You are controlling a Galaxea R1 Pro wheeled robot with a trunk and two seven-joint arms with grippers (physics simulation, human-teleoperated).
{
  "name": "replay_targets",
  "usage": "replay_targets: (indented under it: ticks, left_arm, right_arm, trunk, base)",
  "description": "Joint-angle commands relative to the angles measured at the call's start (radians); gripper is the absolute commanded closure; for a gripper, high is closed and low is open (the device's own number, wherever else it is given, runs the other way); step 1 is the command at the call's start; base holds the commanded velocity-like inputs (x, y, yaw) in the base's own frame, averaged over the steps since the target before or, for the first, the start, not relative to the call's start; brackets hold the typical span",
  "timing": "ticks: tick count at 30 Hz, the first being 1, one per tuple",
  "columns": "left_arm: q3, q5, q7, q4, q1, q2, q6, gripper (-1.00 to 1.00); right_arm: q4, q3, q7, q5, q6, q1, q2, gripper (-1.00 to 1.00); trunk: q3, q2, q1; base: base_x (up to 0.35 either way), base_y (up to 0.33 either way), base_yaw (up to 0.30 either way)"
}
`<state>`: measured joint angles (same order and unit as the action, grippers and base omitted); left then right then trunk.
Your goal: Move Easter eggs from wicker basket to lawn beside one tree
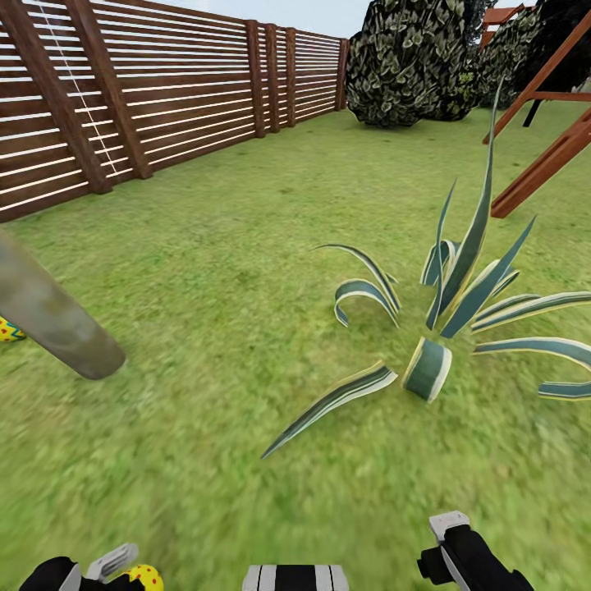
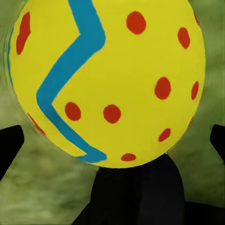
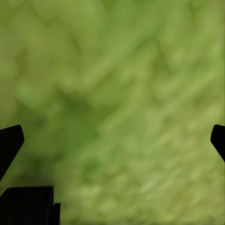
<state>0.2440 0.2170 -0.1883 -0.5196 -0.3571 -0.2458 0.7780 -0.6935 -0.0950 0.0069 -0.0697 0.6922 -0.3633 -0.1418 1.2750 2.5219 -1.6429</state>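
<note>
while our left gripper sits low at our left side, it has one easter egg just in front of its open fingers, and up close we see the yellow shell with red dots and a blue zigzag. we think the egg is light, hard and smooth, so it could slip or roll, and a soft squeeze across its fat middle is the best place to hold it. we guess it could crack if we pinch too hard or drop it from high up. our right gripper is near us on the other side, its fingers spread wide with nothing in them, and it looks down at blurry green grass. the lawn spreads out flat all around us. a bit farther, at the left, the pale grey-green tree trunk meets the grass, and a second easter egg peeks out just beside it at the picture's edge. we think our egg should go down softly on the grass next to that same trunk. to the right is a spiky striped plant, so we should keep away from its leaves. far off are the brown wooden fence, dark bushes and a wooden swing frame.
</note>
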Motion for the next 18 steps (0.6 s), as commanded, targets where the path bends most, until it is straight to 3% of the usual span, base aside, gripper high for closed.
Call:
replay_targets:
  ticks: [1,4,14,18]
  left_arm:
    - [0.009,-0.001,-0.004,-0.001,0.000,0.000,0.006,-1.00]
    - [0.009,-0.001,-0.004,0.001,0.000,0.001,0.006,-1.00]
    - [0.009,-0.001,-0.001,0.001,0.000,0.000,0.006,-1.00]
    - [0.010,-0.001,-0.002,0.001,0.000,0.000,0.006,-1.00]
  right_arm:
    - [-0.001,-0.005,0.001,-0.007,0.006,0.000,-0.001,-1.00]
    - [0.000,-0.005,0.001,-0.007,0.006,0.000,-0.001,-1.00]
    - [0.000,-0.005,0.001,-0.007,0.005,0.000,-0.001,-1.00]
    - [0.000,-0.005,0.001,-0.007,0.005,0.000,-0.001,-1.00]
  trunk:
    - [0.001,0.000,0.000]
    - [0.001,0.000,0.000]
    - [-0.038,-0.002,0.005]
    - [-0.053,-0.003,0.006]
  base:
    - [0.000,0.000,0.000]
    - [0.000,0.000,0.000]
    - [-0.006,0.000,0.000]
    - [-0.278,0.000,0.000]
